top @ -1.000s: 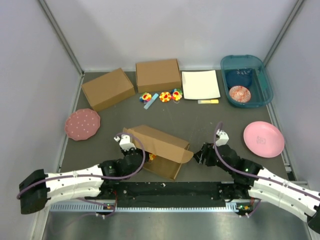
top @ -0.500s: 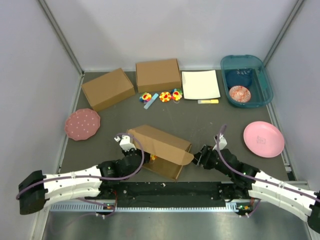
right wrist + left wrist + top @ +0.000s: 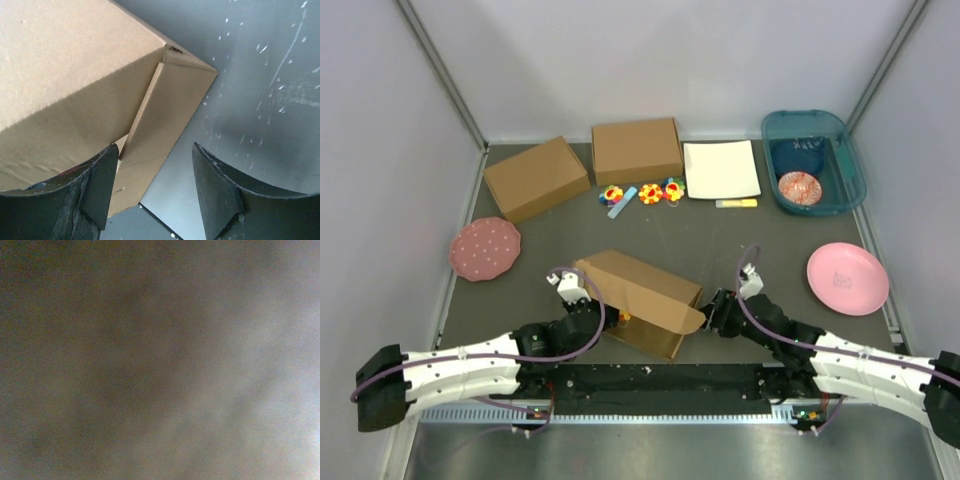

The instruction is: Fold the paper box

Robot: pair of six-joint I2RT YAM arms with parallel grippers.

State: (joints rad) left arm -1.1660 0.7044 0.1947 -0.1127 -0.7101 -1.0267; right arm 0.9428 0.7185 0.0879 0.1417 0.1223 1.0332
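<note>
The paper box [image 3: 640,285] is a brown cardboard mailer lying slanted at the near middle of the table, with a rounded flap [image 3: 692,318] sticking out at its right end. My left gripper [image 3: 572,288] is pressed against the box's left end; its fingers are hidden, and the left wrist view is only a brown-grey blur. My right gripper [image 3: 713,312] is at the right end. In the right wrist view the box [image 3: 75,65] fills the upper left. Its flap [image 3: 160,115] reaches down between my open right gripper's [image 3: 154,150] fingers, near the left one and not clamped.
Two ready-made brown boxes [image 3: 535,178] [image 3: 636,150] and a white sheet [image 3: 721,168] line the back. A teal bin [image 3: 804,115] stands at the back right. Small toys [image 3: 642,192] and a yellow marker [image 3: 735,203] lie mid-table. Pink plates sit left [image 3: 485,248] and right [image 3: 847,278].
My right arm has slid left, bringing its gripper up to the box's right flap. The left arm and the box have barely shifted.
</note>
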